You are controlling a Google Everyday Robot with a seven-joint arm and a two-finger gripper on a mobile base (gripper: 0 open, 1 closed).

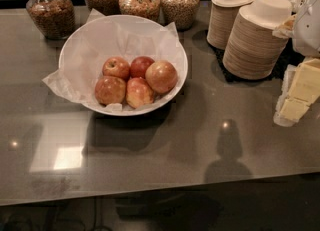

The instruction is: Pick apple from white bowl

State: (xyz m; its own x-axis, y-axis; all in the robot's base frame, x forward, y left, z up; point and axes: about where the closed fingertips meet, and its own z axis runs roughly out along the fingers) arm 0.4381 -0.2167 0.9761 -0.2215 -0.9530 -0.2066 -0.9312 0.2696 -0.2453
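Observation:
The white bowl [172, 45] stands on the counter left of centre, lined with crumpled white paper. It holds several apples. The apple [161, 76], the largest and palest, orange-red with yellowish patches, lies at the right of the pile. A smaller deep-red apple [141, 65] lies just behind it, and other red-yellow apples lie to its left. My gripper [306, 27] seems to be the white shape at the right edge, above the counter, far to the right of the bowl and apart from it.
Glass jars of dry food [140, 0] line the back edge behind the bowl. Two stacks of tan paper bowls [252, 40] stand at the back right. My gripper's pale yellow fingers are at the right edge. The counter's front edge [150, 192] runs along the bottom.

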